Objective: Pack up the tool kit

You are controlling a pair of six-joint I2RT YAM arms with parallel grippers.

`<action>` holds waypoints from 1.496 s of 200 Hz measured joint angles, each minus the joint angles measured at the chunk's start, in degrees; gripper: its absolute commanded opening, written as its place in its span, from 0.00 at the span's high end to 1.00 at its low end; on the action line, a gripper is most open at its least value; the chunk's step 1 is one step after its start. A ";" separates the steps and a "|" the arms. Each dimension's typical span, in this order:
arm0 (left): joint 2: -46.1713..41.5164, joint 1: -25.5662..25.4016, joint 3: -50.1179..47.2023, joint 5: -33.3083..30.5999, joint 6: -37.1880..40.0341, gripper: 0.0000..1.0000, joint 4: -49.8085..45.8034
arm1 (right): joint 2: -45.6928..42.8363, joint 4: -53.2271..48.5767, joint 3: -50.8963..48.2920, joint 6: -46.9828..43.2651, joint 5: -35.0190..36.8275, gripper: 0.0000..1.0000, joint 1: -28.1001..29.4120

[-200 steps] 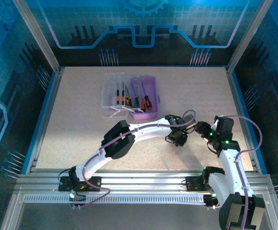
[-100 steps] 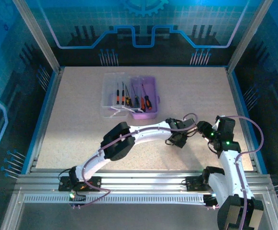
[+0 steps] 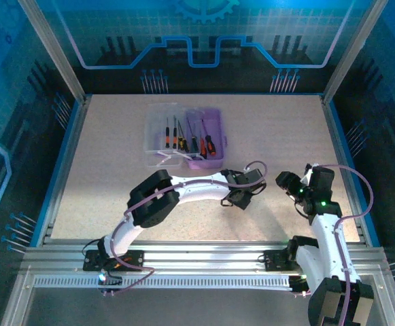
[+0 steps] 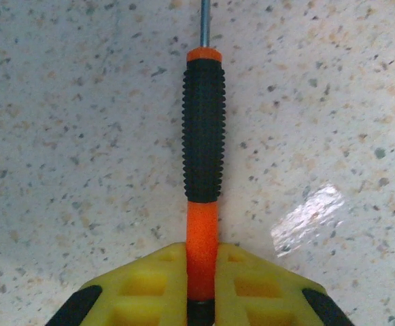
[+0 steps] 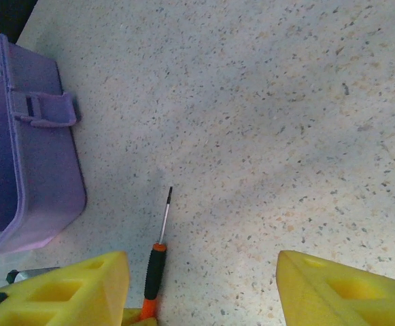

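Screwdriver [image 4: 203,129]: its orange tail is pinched in the left end effector, while the ribbed black grip and thin metal shaft run straight out ahead of the fingers, low over the speckled tabletop [image 4: 75,102]; I cannot tell whether it touches.
Left end effector [image 4: 201,275]: yellow fingers [image 4: 149,285] pressed together on that orange tail, one on each side.
Right end effector [image 5: 198,272]: fingers apart and gripping nothing, hanging over bare tabletop to the right of the left end effector [image 3: 241,197] in the top view.
Same screwdriver from the right wrist [image 5: 155,268]: just inside the right end effector's left finger [image 5: 81,285], tip pointing away.
Purple case [image 5: 41,170]: ahead and to the left of the right end effector, latch tab facing it; in the top view it sits beyond the left end effector.
Clear lid [image 3: 153,136]: swung open, lying flat beside the purple half.
Packed screwdrivers [image 3: 183,139]: several side by side across the open case, shafts pointing away from both end effectors.
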 measured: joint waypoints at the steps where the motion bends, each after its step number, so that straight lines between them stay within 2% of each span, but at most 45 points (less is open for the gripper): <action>1: -0.11 0.07 -0.11 -0.04 0.02 0.88 -0.20 | 0.00 0.02 0.00 0.00 0.00 0.40 0.00; 83: -8.98 3.30 -1.60 -3.26 1.09 0.88 -6.10 | 0.68 2.29 -0.02 0.00 -3.87 0.40 0.00; 110: -12.07 4.07 -1.29 -4.09 2.03 0.88 -8.39 | 1.99 5.92 -1.05 0.44 -7.37 0.40 0.24; 129: -14.86 5.55 -1.29 -4.04 2.25 0.87 -9.33 | 2.78 9.31 -2.32 1.57 -9.20 0.40 2.58; 175: -24.28 14.34 -2.05 -4.61 3.30 0.87 -9.99 | 6.05 18.84 -3.30 6.29 -10.16 0.40 15.15; 199: -28.09 19.63 -3.48 -5.31 3.63 0.86 -9.97 | 8.37 23.08 -3.54 8.11 -9.40 0.40 19.32; 270: -30.27 32.79 -5.16 -6.84 4.11 0.85 -10.88 | 10.99 26.47 -3.61 9.46 -7.21 0.40 21.77; 299: -29.86 35.30 -5.16 -6.82 4.07 0.85 -10.99 | 10.64 26.38 -3.61 9.44 -6.75 0.40 21.77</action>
